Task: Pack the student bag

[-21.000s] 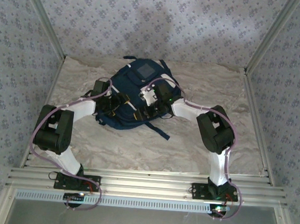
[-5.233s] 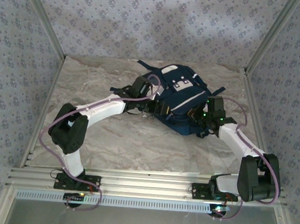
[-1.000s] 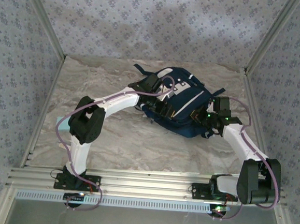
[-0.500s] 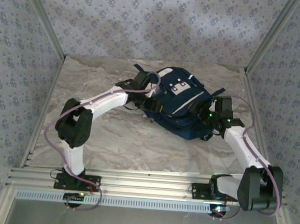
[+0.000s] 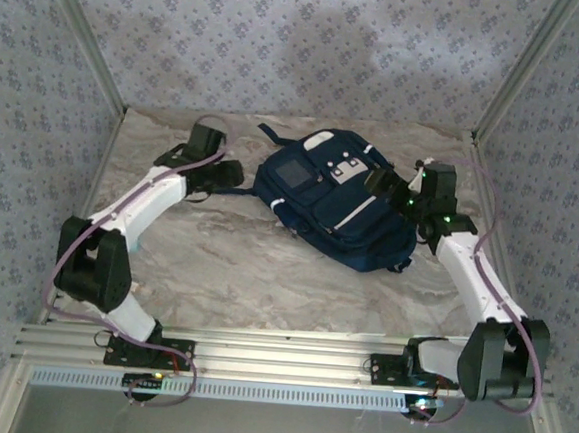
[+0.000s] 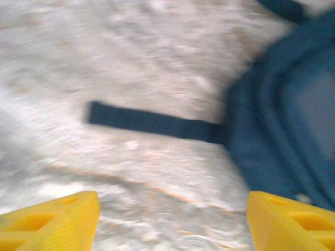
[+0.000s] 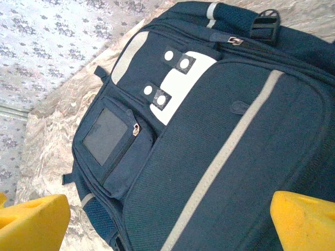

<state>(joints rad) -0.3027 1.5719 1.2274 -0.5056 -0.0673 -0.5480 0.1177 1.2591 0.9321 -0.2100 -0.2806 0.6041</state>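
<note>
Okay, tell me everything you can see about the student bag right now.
The student bag is a navy fabric backpack lying front-up and diagonally on the marbled table, toward its far side. Its small front pocket carries a grey square patch. Beside it is a white tabbed panel with round snaps, and pale stripes cross the woven front. The visible zips look closed. A dark strap trails flat onto the table.

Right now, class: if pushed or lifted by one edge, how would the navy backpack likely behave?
The student bag is soft fabric, so it would probably sag rather than stay stiff. Lying flat on the table, it seems unlikely to roll. Its loose strap may drag.
</note>
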